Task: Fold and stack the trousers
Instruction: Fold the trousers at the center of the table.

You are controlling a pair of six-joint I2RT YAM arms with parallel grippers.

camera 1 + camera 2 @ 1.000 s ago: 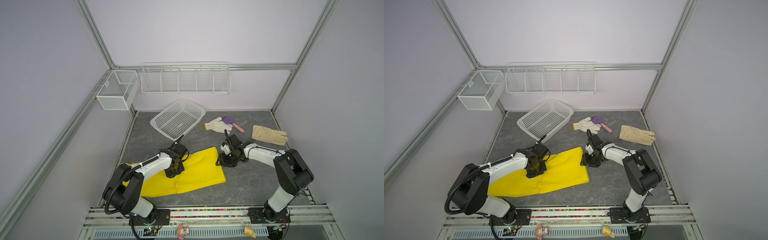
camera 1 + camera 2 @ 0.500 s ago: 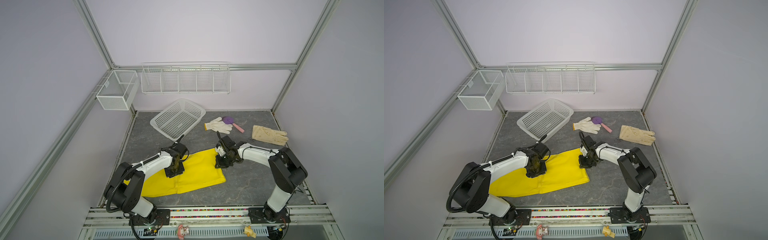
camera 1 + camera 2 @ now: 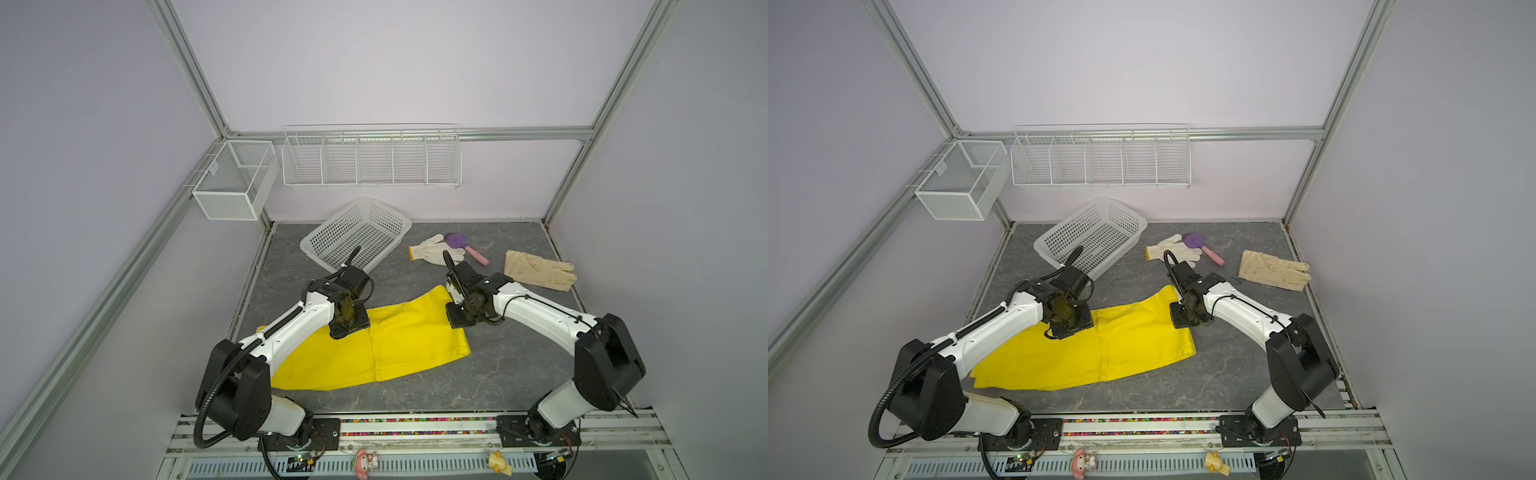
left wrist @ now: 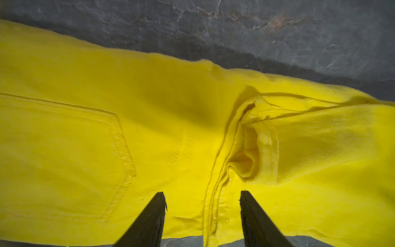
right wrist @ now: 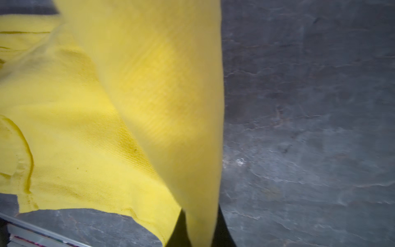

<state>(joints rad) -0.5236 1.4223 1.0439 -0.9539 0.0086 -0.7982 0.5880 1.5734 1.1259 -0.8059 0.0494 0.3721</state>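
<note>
Right hand (image 5: 199, 213) is pressed together on the trousers (image 3: 399, 345), pinching a fold of yellow cloth that rises between its fingers in the wrist view. From the top views I read that as the far corner of the end nearest the gloves, drawn up off the worktop (image 3: 498, 374). Left hand (image 4: 202, 193) is spread, gripping nothing, with its fingers (image 4: 149, 220) apart above the cloth. A bunched seam runs through the gap beneath them and a patch pocket sits off to one side. The rest of the trousers lies flat across the near middle of the worktop, between my two arms, with one end hidden under the left arm. Further out, a white basket (image 3: 357, 232) sits at the back. The white glove (image 3: 430, 251) lies just beside a small purple-and-pink tool (image 3: 461, 243). The cream glove (image 3: 538, 270) lies apart, toward the right wall.
</note>
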